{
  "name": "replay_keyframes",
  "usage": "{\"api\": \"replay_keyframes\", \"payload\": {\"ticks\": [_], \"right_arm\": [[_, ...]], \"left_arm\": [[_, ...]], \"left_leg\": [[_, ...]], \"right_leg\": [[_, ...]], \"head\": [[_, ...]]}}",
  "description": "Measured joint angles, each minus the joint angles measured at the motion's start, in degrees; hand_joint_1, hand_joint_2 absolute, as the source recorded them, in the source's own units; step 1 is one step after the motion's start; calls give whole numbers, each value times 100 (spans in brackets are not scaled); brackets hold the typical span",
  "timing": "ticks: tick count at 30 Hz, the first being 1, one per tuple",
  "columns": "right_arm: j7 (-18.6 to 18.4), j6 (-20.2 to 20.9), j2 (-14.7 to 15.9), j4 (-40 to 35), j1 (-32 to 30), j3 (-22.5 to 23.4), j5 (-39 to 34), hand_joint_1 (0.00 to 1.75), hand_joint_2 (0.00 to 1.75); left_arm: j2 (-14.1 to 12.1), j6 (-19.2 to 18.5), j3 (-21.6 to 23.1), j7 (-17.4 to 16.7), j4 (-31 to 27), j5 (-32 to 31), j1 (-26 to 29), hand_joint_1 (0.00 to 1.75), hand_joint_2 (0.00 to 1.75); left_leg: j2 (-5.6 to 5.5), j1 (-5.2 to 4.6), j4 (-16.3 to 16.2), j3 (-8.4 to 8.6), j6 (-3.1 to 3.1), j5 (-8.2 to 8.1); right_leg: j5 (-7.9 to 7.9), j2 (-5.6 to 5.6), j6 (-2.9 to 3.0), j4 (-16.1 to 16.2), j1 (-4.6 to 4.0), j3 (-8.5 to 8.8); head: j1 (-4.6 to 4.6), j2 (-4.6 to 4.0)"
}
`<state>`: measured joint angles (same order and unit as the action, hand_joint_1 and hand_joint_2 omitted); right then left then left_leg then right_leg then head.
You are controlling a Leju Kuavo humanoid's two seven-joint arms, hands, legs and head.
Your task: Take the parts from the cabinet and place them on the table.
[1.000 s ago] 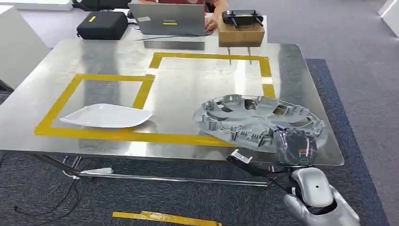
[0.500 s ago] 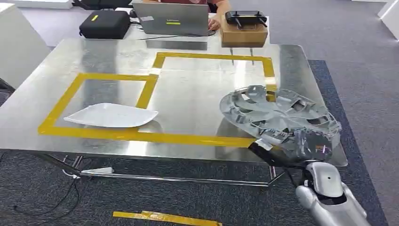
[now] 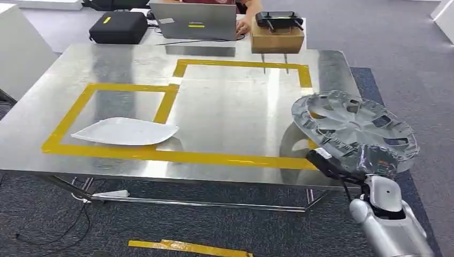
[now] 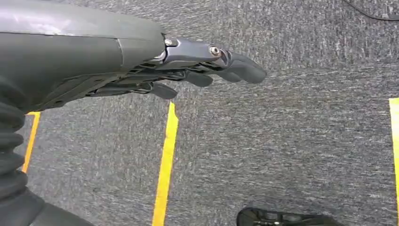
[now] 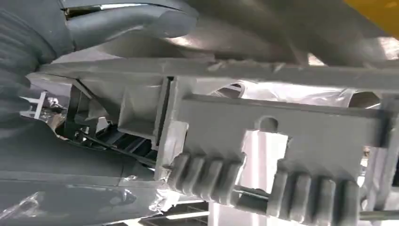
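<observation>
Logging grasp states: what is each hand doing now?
Left hand: open, holding nothing.
Right hand: holding the wheel cover.

**Layout around the table**

The table (image 3: 214, 107) carries a plate (image 3: 126, 131) at its near left, inside the left taped frame (image 3: 69, 115). At the table's near right corner the right hand (image 3: 369, 163) holds a wheel cover (image 3: 353, 128) tilted, overhanging the right edge. Behind the table's far edge sit a laptop (image 3: 194, 21), a box (image 3: 277, 37) to its right and a case (image 3: 118, 27) to its left. The left hand (image 4: 188, 66) hangs over the floor (image 4: 282, 141).
</observation>
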<state>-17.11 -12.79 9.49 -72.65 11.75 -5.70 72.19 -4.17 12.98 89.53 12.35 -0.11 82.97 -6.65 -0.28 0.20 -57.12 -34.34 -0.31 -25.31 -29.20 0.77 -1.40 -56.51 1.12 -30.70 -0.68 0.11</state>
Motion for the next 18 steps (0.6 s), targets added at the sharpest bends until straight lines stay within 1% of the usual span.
{"api": "replay_keyframes", "payload": {"ticks": [5,9,15,18], "right_arm": [[-2,2,0,57,13,0,0,175,175],[-105,129,0,161,63,11,109,175,175],[-173,120,-2,799,421,135,227,175,175],[-51,-17,-2,1106,563,153,347,175,175]], "left_arm": [[0,0,0,0,2,0,-1,0,175],[-11,20,0,-63,0,72,1,0,175],[-59,124,0,-107,2,319,27,0,175],[-74,203,0,-164,2,422,40,0,175]], "left_leg": [[0,0,0,-1,0,0],[0,0,0,-1,0,0],[0,0,0,0,1,1],[0,-1,0,-1,1,1]], "right_leg": [[-1,0,0,0,1,0],[0,0,-1,0,1,1],[2,1,-3,0,1,5],[2,0,-3,0,1,5]], "head": [[0,0],[0,0],[2,0],[0,0]]}}
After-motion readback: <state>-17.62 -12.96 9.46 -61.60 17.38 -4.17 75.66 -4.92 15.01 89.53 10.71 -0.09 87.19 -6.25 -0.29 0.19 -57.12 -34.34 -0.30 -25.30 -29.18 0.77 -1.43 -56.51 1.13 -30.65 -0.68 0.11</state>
